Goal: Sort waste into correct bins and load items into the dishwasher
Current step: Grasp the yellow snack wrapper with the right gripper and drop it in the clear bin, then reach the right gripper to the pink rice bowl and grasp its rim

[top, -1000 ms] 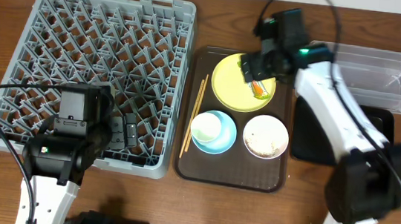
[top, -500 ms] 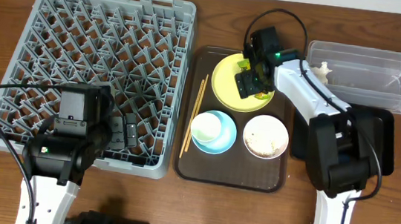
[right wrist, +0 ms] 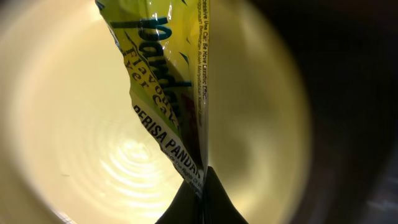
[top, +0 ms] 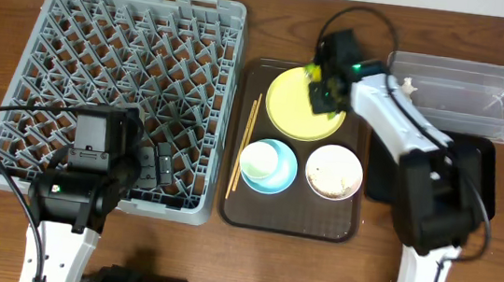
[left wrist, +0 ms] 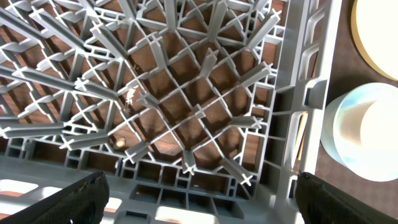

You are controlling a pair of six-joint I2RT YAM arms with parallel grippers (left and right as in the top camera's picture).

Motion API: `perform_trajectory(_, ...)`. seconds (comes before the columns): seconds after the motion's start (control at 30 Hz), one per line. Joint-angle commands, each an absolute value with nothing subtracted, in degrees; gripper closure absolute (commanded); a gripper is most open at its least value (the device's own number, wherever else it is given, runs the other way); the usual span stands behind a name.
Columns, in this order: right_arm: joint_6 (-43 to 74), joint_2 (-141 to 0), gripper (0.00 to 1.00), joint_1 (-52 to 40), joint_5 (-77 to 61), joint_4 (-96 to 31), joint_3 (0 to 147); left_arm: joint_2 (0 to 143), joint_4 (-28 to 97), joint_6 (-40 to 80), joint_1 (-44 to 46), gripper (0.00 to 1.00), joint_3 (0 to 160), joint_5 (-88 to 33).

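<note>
My right gripper (top: 322, 85) is over the far right edge of the yellow plate (top: 295, 108), clenched on the snack wrapper (right wrist: 171, 99), which hangs from its fingertips above the plate. My left gripper (left wrist: 202, 193) is released, fingers wide apart, over the near right corner of the grey dish rack (top: 103, 41), near the light-blue bowl (top: 268, 166).
</note>
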State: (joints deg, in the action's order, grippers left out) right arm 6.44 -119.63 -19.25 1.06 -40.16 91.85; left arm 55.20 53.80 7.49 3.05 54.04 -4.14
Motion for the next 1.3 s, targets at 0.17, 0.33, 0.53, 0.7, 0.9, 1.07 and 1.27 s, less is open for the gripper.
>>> perform_trajectory(0.17, 27.64, -104.71, 0.99, -8.93, 3.46, -36.62, 92.25, 55.31, 53.98, 7.62, 2.81, 0.04, 55.27, -4.08)
perform_trajectory(0.33, 51.48, -105.21, 0.99, -1.65, 11.38, -42.81, 92.01, 55.31, 53.98, 7.62, 2.81, 0.04, 55.27, -4.08)
perform_trajectory(0.53, 61.25, -107.72, 0.99, 1.83, 11.16, -45.69, 92.01, 55.31, 53.98, 7.62, 2.81, 0.04, 55.27, -4.08)
perform_trajectory(0.7, 62.11, -109.71, 0.85, 2.46, 11.33, -45.65, 92.01, 55.31, 53.98, 7.62, 2.81, 0.04, 55.27, -4.08)
perform_trajectory(0.9, 54.11, -109.78, 0.23, 2.46, 10.68, -44.36, 92.05, 55.31, 53.98, 7.62, 2.81, 0.04, 55.27, -4.08)
perform_trajectory(1.07, 34.0, -105.3, 0.09, 1.63, 4.27, -42.0, 92.16, 55.31, 53.98, 7.62, 2.81, 0.04, 55.27, -4.08)
perform_trajectory(1.27, 5.37, -98.87, 0.06, -3.16, -14.37, -48.07, 92.14, 55.31, 53.95, 7.62, 2.81, 0.04, 55.27, -4.08)
